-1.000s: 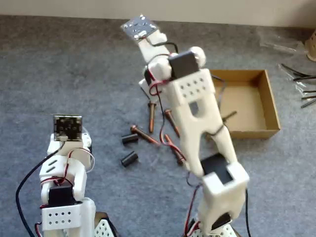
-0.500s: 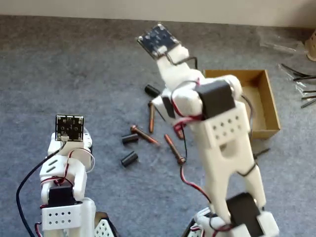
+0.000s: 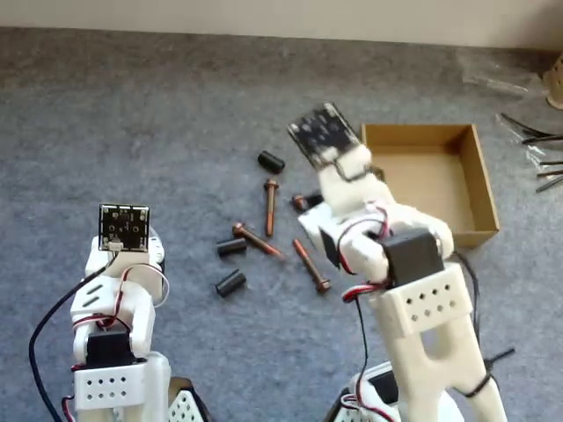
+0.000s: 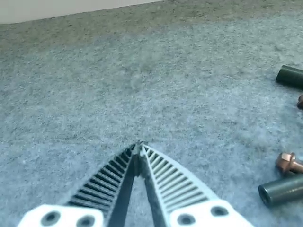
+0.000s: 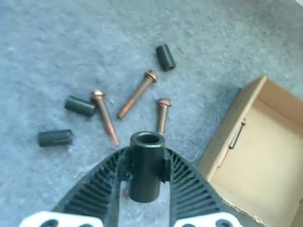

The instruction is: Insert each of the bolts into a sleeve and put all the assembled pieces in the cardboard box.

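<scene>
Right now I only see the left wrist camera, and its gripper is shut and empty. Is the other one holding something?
Observer: Yes. The right gripper is shut on a black sleeve.
Operator: Where's the cardboard box? I can't find it!
Observer: The cardboard box sits on the carpet, to the right of that gripper, open side up.
Operator: Is a bolt close to that sleeve?
Observer: A copper bolt lies on the carpet just beyond the held sleeve.

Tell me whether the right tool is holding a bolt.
No, the right tool is shut on a black sleeve, whose hollow end shows.
</scene>
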You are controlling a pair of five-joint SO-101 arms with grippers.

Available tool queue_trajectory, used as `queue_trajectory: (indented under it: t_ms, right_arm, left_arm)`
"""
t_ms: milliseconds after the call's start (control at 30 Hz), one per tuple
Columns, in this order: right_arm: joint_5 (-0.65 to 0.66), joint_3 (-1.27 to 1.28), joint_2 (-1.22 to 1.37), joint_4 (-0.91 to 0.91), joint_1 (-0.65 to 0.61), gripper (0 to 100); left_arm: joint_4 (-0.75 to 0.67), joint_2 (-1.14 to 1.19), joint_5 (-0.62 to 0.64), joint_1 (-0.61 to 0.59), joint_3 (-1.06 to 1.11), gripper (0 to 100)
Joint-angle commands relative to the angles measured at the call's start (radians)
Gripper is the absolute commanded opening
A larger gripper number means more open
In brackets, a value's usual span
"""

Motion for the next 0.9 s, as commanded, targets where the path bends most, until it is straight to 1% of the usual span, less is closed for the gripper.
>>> queue_trajectory:
  t_ms: [0, 167, 233, 300, 433, 567, 667, 767, 867]
  right_arm:
    - [-0.011, 0.156, -0.082, -0.119, 0.059, 0.5]
    - [-0.031, 0.260, -0.107, -0.160, 0.062, 0.5]
    - [-0.080, 0.291, -0.107, -0.191, 0.065, 0.5]
    - [-0.092, 0.315, -0.108, -0.219, 0.065, 0.5]
    - [-0.103, 0.343, -0.124, -0.257, 0.071, 0.5]
    - [-0.103, 0.418, -0.199, -0.300, 0.101, 0.5]
    - [-0.103, 0.495, -0.282, -0.335, 0.097, 0.5]
    - [-0.103, 0.547, -0.354, -0.344, 0.107, 0.5]
    - [-0.103, 0.581, -0.400, -0.348, 0.156, 0.5]
  left_arm:
    - [-0.014, -0.001, -0.009, 0.030, -0.027, 1]
    - [-0.014, 0.001, -0.011, 0.041, -0.028, 1]
    - [-0.011, 0.002, -0.069, 0.081, -0.051, 1]
    - [0.041, 0.002, -0.110, 0.134, -0.085, 1]
    - [0.150, 0.002, -0.109, 0.177, -0.211, 1]
    - [0.167, 0.024, -0.107, 0.200, -0.278, 1]
    - [0.166, 0.151, -0.103, 0.239, -0.337, 1]
    - [0.166, 0.358, -0.041, 0.268, -0.450, 1]
    - [0.147, 0.558, 0.003, 0.271, -0.585, 1]
